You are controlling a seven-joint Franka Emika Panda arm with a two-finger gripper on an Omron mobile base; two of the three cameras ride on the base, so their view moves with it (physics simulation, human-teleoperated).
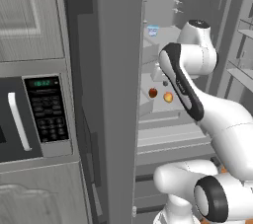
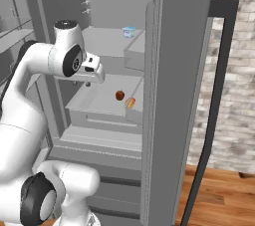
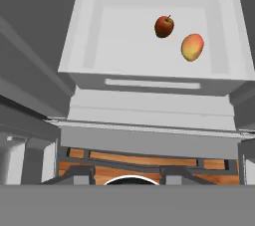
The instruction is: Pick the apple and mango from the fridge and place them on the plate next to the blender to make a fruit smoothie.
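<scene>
Two fruits sit on the white shelf (image 3: 124, 41) inside the open fridge (image 1: 116, 94): apple (image 3: 164, 26) and mango (image 3: 192, 47), just beside each other, not touching as far as I can tell. In my hand view the apple is nearer the back wall, the mango a bit closer to the shelf's front edge and off to one side. Left base view has the apple (image 1: 153, 92) left of the mango (image 1: 168, 97); right base view has the apple (image 2: 120, 95) beside the mango (image 2: 130, 102), which sits close to the door edge.

My pincer (image 2: 87, 84) hangs off the wrist above the shelf, well apart from both fruits. Jaws are wide open, with nothing between them. Fingertips are barely visible at the bottom of the hand view, too small to read there.

One shelf up there's a small pale blue cup (image 2: 129, 32), upright. Below the fruit shelf is a drawer front (image 3: 149, 84), and wooden floor (image 3: 144, 163) shows under the fridge. A microwave (image 1: 34, 117) with a green clock readout sits left of the fridge door. A brick wall (image 2: 234, 70) lies past the right-hand door.
</scene>
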